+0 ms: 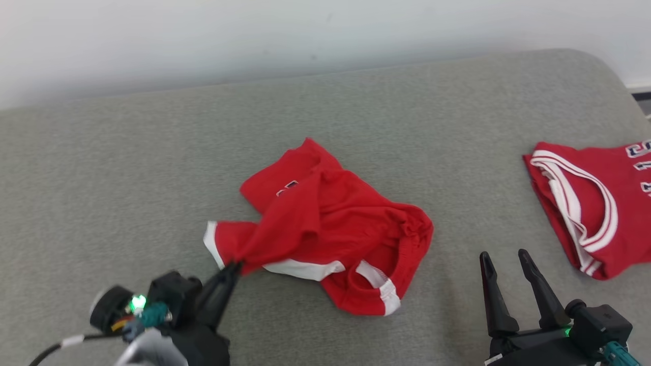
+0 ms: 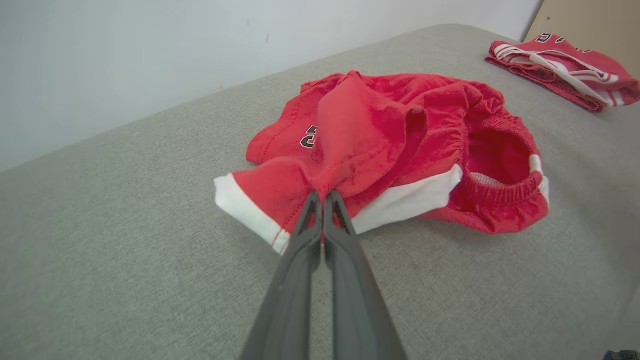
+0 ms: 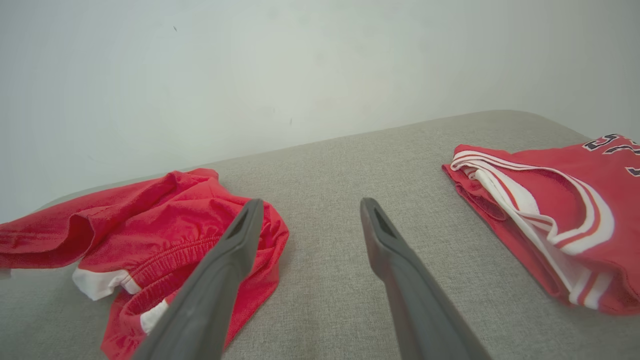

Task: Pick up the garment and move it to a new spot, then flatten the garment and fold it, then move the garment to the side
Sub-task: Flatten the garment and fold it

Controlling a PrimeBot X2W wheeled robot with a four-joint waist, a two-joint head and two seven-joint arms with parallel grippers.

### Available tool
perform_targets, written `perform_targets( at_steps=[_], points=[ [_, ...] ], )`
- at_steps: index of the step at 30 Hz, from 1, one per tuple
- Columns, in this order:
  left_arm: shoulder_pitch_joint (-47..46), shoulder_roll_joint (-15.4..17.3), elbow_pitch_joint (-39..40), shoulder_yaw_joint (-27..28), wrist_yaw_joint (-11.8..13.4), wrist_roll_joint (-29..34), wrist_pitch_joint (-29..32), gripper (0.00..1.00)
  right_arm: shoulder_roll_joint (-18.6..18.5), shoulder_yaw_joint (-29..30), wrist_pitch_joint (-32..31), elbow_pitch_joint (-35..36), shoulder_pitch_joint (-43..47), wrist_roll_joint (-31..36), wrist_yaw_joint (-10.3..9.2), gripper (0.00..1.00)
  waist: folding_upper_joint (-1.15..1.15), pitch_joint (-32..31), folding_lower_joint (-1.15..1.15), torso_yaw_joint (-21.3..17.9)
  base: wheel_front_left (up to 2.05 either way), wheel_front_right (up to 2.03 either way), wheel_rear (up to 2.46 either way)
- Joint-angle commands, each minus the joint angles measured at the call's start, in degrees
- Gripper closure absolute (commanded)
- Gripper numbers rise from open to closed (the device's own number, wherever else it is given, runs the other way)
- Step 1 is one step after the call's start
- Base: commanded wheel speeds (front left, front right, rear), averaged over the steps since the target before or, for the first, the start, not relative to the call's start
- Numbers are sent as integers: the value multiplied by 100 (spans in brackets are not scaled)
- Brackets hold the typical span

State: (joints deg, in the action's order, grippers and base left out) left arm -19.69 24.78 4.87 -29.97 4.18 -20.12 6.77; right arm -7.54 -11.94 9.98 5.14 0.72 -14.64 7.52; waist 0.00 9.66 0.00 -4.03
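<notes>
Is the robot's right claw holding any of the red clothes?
No, the right gripper stands open and empty over the grey cushion, between the crumpled shorts and the folded jersey.

Grey fabric pad (image 1: 127, 178) runs wide here, rounded at its far right corner. Lying on it are crumpled red shorts (image 1: 330, 223) with white trim, heaped just beyond the left gripper (image 1: 235, 267). A hem corner is pinched in its clamped jaws. The elastic waistband gapes just left of the right gripper (image 1: 506, 260). Right of those spread jaws, well apart from the shorts, a folded red jersey (image 1: 595, 203) lies flat.
</notes>
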Motion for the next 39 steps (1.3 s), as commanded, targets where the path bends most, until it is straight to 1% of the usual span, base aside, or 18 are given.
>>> perform_targets(
  at_steps=[1, 5, 7, 8, 9, 13, 16, 19, 23, 28, 33, 38, 39],
  points=[
    [310, 97, 413, -13, 55, -145, 199, 100, -36, 19, -32, 28, 59, -30, -6, 0, 0, -83, 0, 228, 0, 0, 0],
    [776, 165, 1299, -104, 23, -536, 571, 100, -48, 46, -72, 70, 74, -5, -6, 0, 0, -88, 0, 374, 0, 0, 0],
    [925, 102, 1665, -138, -33, -814, 646, 100, -56, 54, -81, 89, 63, -9, -6, 0, 0, -77, 0, 413, 0, 0, 0],
    [997, 37, 1840, -190, -105, -1015, 689, 100, -65, 57, -81, 92, 50, -15, -6, 0, 0, -69, 0, 422, 0, 0, 0],
    [997, 37, 1840, -190, -105, -1015, 689, 100, -65, 57, -81, 92, 50, -15, -6, 0, 0, -69, 0, 422, 0, 0, 0],
    [1092, -269, 2359, -158, -360, -1898, 614, 100, -89, 29, -98, 104, -25, -61, -6, 0, 0, -17, 0, 400, 0, 0, 0],
    [1016, -489, 2452, 119, -392, -2501, 497, 100, -78, 8, -89, 87, -62, -78, -6, 0, 0, 26, 0, 321, 0, 0, 0],
    [893, -565, 2131, 668, -329, -3026, 327, 100, -55, -10, -72, 52, -85, -104, -6, 0, 0, 57, 0, 213, 0, 0, 0],
    [749, -615, 1384, 1336, -307, -3589, 149, 100, -30, -15, -47, 6, -99, -136, -6, 0, 0, 86, 0, 76, 0, 0, 0],
    [435, -745, 197, 1766, -408, -4029, -32, 100, -48, -19, -43, -8, -131, -158, -6, 0, 0, 138, 0, -21, 0, 0, 0],
    [-51, -877, -1002, 1859, -512, -4007, -250, 100, -89, -35, -79, 6, -206, -171, -6, 0, 0, 190, 0, -87, 0, 0, 0],
    [-495, -990, -1993, 1838, -479, -3702, -656, 100, -88, -44, -99, 15, -235, -192, -6, 0, 0, 221, 0, -134, 0, 0, 0],
    [-574, -969, -2164, 1815, -456, -3569, -759, 76, -78, -43, -102, 19, -237, -189, -6, 0, 0, 228, 0, -139, 0, 0, 0]
  ],
)
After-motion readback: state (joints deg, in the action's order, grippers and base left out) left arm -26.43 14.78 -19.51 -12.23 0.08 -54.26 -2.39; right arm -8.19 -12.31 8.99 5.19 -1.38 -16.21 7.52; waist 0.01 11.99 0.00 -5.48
